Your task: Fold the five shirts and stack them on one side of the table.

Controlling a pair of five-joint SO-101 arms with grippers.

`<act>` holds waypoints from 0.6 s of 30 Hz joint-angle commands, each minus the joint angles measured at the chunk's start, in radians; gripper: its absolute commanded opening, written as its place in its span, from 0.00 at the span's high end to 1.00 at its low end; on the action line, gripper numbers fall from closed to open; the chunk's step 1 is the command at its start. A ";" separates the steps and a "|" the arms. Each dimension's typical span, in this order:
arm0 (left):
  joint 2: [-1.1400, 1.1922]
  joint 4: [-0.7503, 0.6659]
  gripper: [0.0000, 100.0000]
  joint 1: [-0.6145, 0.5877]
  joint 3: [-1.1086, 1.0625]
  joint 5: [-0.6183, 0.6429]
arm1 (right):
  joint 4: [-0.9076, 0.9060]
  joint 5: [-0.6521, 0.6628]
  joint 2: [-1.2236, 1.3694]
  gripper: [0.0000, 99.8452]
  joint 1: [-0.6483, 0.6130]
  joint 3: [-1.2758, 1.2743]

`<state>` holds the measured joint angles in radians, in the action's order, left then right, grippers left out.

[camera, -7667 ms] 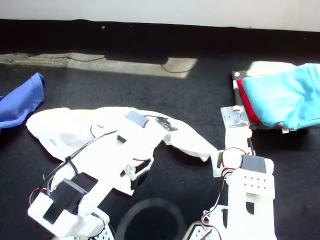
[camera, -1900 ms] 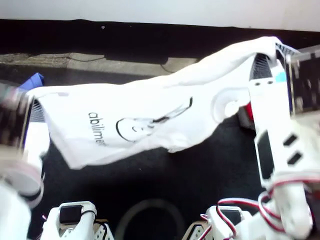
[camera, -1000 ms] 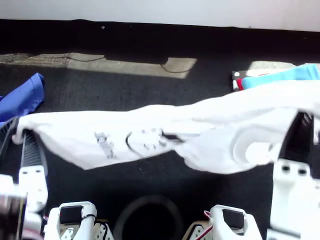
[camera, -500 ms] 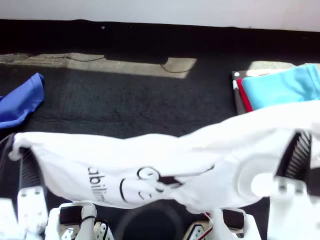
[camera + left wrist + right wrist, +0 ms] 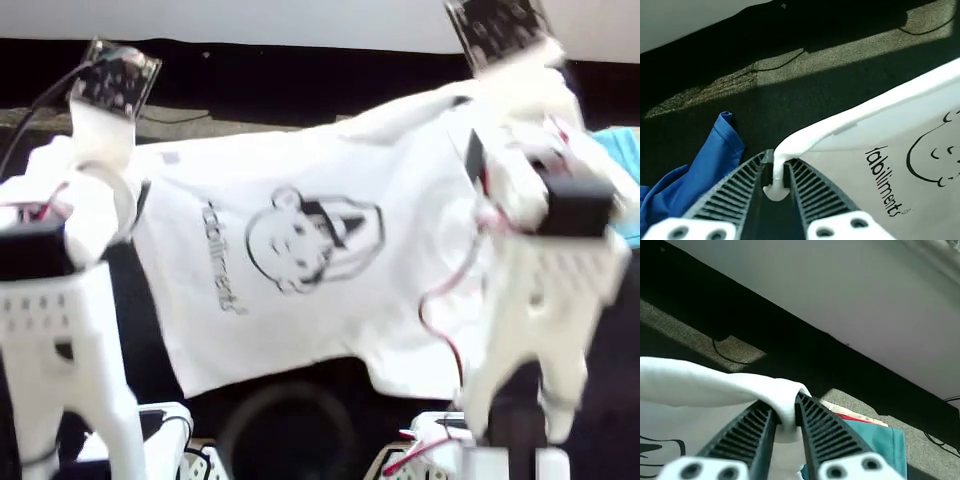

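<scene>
Both grippers are clenched on the white shirt (image 5: 300,260). The left gripper (image 5: 776,180) pinches a rolled bit of hem at one upper corner, and the right gripper (image 5: 785,422) bites a bunched fold at the other. The shirt hangs spread in the air between them, above the middle of the table (image 5: 790,95), with its printed side towards the high camera.

The main risk is a slip. Each grip takes only a thin edge of cloth, so a quick swing or the arms pulling apart could tug a corner free and let the shirt fall in a heap. The lower hem hangs loose and uneven, so it may land creased or doubled under when the shirt is lowered. It could also drape over the stack at the right edge.

By count there are two arms and two grippers. There is one white shirt, and one blue shirt (image 5: 700,170) crumpled near the left edge. One teal shirt (image 5: 880,440) lies folded on one red piece (image 5: 847,416), with one more piece under it, at the right edge. That makes five garments in sight.
</scene>
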<state>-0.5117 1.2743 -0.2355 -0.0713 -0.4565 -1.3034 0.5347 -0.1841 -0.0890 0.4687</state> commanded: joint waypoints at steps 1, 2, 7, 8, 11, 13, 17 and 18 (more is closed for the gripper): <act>0.156 -0.066 0.99 -0.016 0.131 -0.011 | 0.205 0.000 0.099 0.99 -0.007 -0.021; 0.206 -0.064 0.99 -0.016 0.183 -0.011 | 0.245 0.000 0.130 0.99 -0.007 -0.021; 0.440 -0.061 0.99 -0.016 0.421 -0.011 | 0.340 0.000 0.259 0.99 -0.008 -0.021; 0.486 -0.061 0.99 -0.016 0.456 -0.011 | 0.348 0.000 0.280 0.99 -0.010 -0.021; 0.610 -0.064 0.99 -0.016 0.552 -0.011 | 0.392 0.000 0.343 0.99 -0.010 -0.021; 0.682 -0.061 0.99 -0.016 0.607 -0.011 | 0.421 0.000 0.383 0.99 -0.010 -0.021; 0.800 -0.057 0.99 -0.012 0.624 -0.006 | 0.404 -0.087 0.476 0.99 -0.012 -0.031; 0.828 -0.041 0.99 -0.010 0.622 -0.006 | 0.384 -0.121 0.503 0.99 -0.010 -0.030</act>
<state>0.2754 1.2344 -0.2371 0.5086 -0.4580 -0.9106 0.4887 0.2854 -0.0951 0.4350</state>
